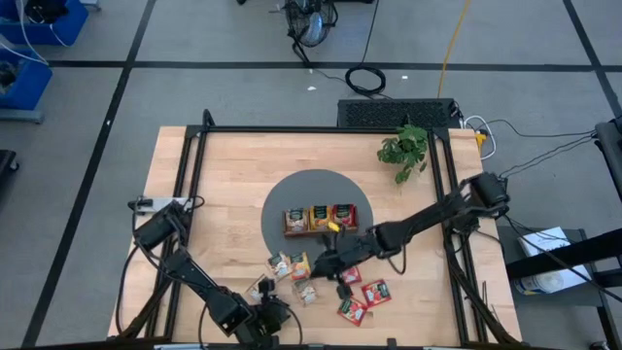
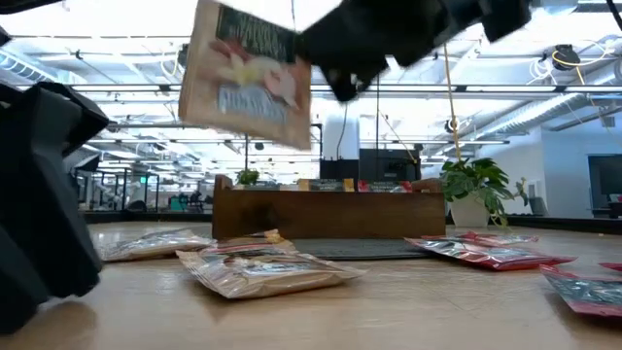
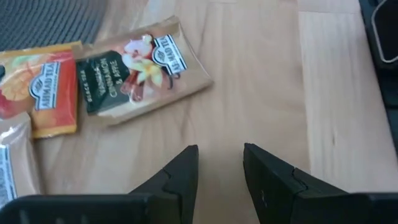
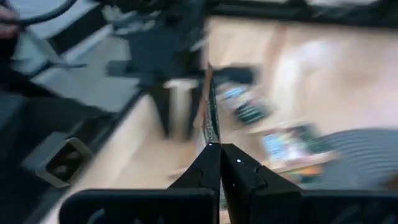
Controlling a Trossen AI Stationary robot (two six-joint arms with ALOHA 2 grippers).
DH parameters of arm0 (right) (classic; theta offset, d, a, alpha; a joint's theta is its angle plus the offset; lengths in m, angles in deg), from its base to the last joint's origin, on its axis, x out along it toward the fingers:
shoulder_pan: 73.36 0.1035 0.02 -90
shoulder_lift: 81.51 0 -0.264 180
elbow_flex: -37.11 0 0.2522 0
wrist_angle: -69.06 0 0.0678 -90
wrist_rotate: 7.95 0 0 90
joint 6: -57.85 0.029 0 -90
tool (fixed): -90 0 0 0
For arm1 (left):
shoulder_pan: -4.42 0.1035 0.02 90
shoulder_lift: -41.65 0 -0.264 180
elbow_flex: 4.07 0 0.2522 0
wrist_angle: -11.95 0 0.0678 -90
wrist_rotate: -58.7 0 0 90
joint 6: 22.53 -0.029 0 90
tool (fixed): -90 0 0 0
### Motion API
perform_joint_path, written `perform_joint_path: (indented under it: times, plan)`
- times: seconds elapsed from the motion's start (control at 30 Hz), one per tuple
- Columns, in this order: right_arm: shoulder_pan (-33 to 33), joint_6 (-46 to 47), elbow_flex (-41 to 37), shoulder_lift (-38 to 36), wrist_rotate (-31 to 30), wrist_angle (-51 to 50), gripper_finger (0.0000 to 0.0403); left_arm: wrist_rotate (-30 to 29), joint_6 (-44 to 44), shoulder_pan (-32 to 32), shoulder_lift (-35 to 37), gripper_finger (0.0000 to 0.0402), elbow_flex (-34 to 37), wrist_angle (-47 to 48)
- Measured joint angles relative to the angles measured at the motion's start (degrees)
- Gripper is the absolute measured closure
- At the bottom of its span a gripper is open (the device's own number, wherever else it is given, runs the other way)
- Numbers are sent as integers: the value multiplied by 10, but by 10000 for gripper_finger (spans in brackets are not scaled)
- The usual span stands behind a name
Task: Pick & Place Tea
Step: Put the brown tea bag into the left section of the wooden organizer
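The right claw (image 4: 219, 148) is clenched on the edge of a tan tea sachet (image 2: 248, 73), which hangs in the air, tilted, above the near middle of the worktop (image 1: 233, 175). In the blurred right wrist view the sachet shows only as a thin edge-on strip, so its label cannot be read there. More tea lies flat below: tan sachets (image 2: 262, 270) toward the near left and red sachets (image 2: 486, 251) toward the near right, close to one another. The wooden tray (image 1: 319, 220) sits farther back on the grey round mat (image 1: 316, 185), with sachets standing in its compartments. The left claw (image 3: 221, 180) waits at the near edge, fingers released and apart, just short of a tan vanilla sachet (image 3: 140, 71) and an orange one (image 3: 46, 93).
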Motion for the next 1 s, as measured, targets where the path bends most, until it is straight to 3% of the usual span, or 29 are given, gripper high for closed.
perform_joint_path:
  times: [0.13, 0.33, 0.6, 1.0]
  plan:
    - [-27, -78, 0, -57, -49, -52, 403, -8, 7, -9, 0, 268, 0, -1]
    - [-88, -147, 1, -91, -51, -56, 403, -15, 29, -13, 0, 268, 0, -1]
    - [-164, -155, 0, -47, -50, -54, 403, -16, 27, -25, 0, 268, -5, 6]
    - [-199, -175, -2, 15, -49, -41, 403, -1, 20, -35, 1, 268, -8, 4]
